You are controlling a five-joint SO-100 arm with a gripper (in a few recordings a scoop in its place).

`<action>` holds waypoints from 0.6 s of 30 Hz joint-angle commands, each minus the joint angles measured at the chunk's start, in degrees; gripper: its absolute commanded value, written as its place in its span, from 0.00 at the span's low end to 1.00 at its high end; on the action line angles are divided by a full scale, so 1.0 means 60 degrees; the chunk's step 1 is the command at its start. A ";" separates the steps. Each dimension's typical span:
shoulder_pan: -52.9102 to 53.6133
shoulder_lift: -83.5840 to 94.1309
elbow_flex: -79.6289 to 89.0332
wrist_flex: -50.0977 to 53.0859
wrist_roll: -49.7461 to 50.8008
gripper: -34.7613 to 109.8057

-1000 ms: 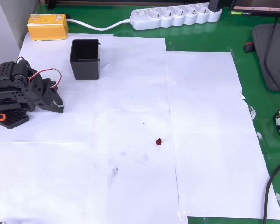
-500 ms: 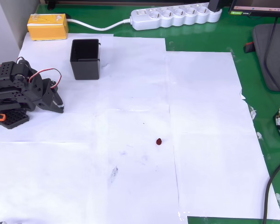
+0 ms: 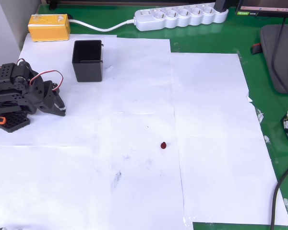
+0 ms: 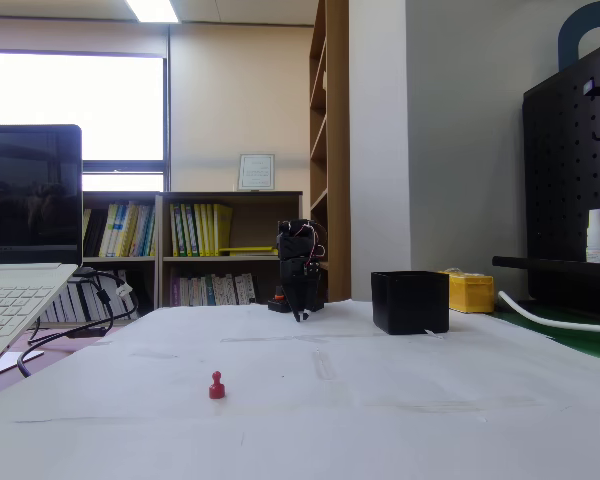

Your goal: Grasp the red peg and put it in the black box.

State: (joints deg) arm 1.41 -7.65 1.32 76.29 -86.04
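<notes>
The red peg (image 3: 163,145) stood upright on the white paper, toward the middle of the table, well apart from the black box (image 3: 88,60) near the far left corner. Tiny, light and rigid, it probably wanted pinching at its stem. The gripper (image 3: 60,106) lay folded at the left edge, fingers seemingly together.

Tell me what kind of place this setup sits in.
Probably an office or lab desk: bookshelves line the back wall, a laptop sits beside the paper-covered table, and a power strip lies along its edge.
</notes>
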 commanded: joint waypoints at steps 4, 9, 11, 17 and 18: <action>0.0234 -0.0967 -0.0791 0.0586 -0.1904 0.24; 0.0103 0.1084 -0.0791 -0.3501 -0.1216 0.24; 0.0000 0.2212 -0.0791 -0.5332 -0.0835 0.24; 0.0029 0.5566 -0.0732 -0.9111 -0.1304 0.24; 0.0044 0.6357 -0.0703 -1.0034 -0.1260 0.24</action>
State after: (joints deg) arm 0.97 19.51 1.32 27.42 -91.85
